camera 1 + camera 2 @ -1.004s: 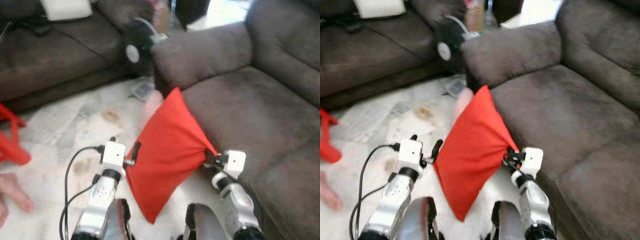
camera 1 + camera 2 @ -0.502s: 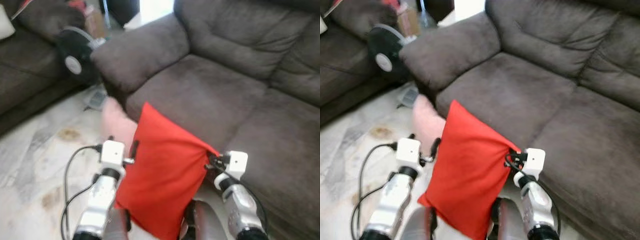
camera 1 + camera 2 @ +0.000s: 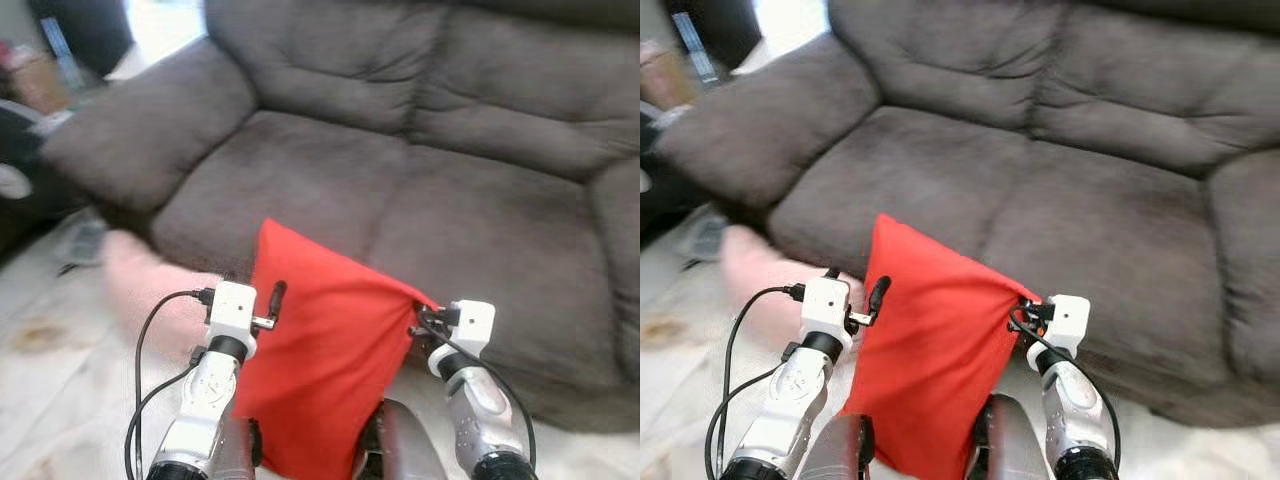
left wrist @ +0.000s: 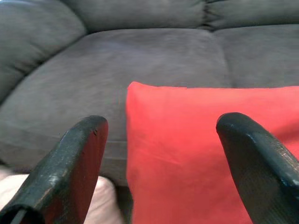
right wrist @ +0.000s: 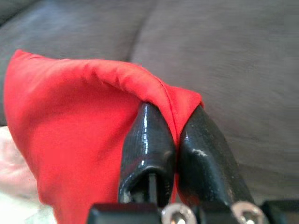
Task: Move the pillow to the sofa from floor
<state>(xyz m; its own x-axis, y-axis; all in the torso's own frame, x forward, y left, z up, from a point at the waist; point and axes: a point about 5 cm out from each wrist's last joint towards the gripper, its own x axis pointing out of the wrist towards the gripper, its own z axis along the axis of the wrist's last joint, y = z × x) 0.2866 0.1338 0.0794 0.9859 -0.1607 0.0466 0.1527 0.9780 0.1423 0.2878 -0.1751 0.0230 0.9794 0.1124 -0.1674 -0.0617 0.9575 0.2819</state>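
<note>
- The bottom of the red pillow (image 3: pixel 320 350) is cut off by the edge of the head views, and part of it hangs down behind the robot's own body, so its lowest corner is hidden.
- Off to the robot's left there is a dark round thing (image 3: pixel 12 170) and some small stuff behind it — too blurry and cut off to tell what they are.
- A soft pink thing (image 3: pixel 150 290) lies on the floor just in front of the sofa's left end. It is blurry, and the left arm and its black cable (image 3: pixel 140 370) cover part of it.
- The pillow is up in the air in front of the dark grey sofa (image 3: pixel 420 170), between the two arms. It hangs tilted, with one corner pointing up, and it is not lying on the seat.
- The right gripper (image 5: pixel 175 140) pinches the pillow's right corner — its two black fingers are squeezed together with red cloth bunched between them.
- The left gripper (image 4: pixel 161 154) sits at the pillow's left edge with its fingers spread wide apart. The red cloth shows between them, but I cannot tell if they touch it.
- The floor (image 3: pixel 60 400) is pale and looks like marble, with a brownish stain (image 3: pixel 30 335) on the left.
</note>
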